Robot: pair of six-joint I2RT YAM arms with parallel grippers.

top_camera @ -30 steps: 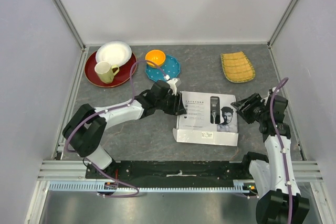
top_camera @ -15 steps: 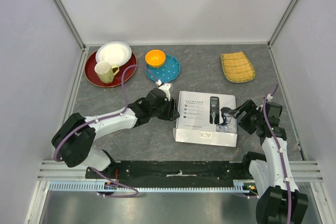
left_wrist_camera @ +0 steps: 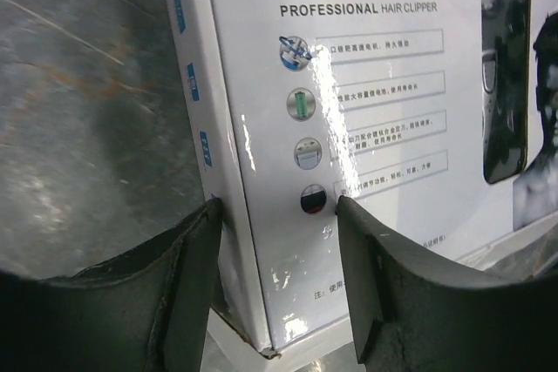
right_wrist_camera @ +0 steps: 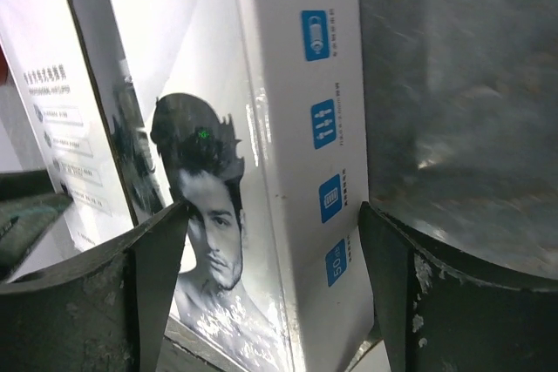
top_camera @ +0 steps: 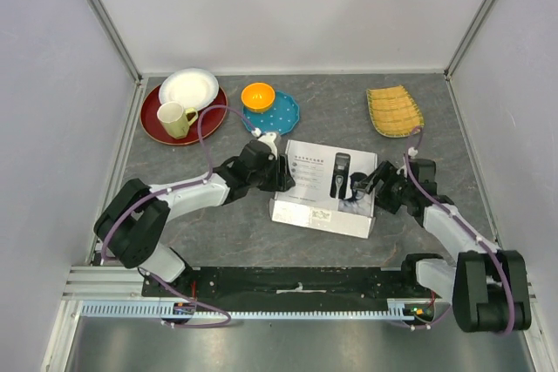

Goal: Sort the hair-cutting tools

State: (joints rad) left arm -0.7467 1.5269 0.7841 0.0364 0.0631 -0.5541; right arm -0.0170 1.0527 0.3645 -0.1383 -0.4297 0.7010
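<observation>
The hair-cutting tools are hidden; only a clipper printed on the lid of the closed white cardboard box (top_camera: 316,182) shows. The box lies mid-table, turned slightly. My left gripper (top_camera: 282,175) is at its left end. In the left wrist view that gripper (left_wrist_camera: 279,208) straddles the box's (left_wrist_camera: 375,128) long left edge, one finger beside the side wall, the other over the printed top, jaws open. My right gripper (top_camera: 367,191) is at the right end. In the right wrist view it (right_wrist_camera: 275,208) straddles the box's (right_wrist_camera: 288,58) right edge, jaws wide open.
At the back left a red plate (top_camera: 153,128) carries a white plate (top_camera: 189,89) and a yellow mug (top_camera: 174,118). An orange bowl (top_camera: 258,95) sits on a teal plate (top_camera: 283,115). A woven yellow tray (top_camera: 394,111) lies at the back right.
The box has slid left and away and turned slightly. My right arm has reached in leftward onto the box's right edge, jaws wider. My left gripper stays at the left edge.
</observation>
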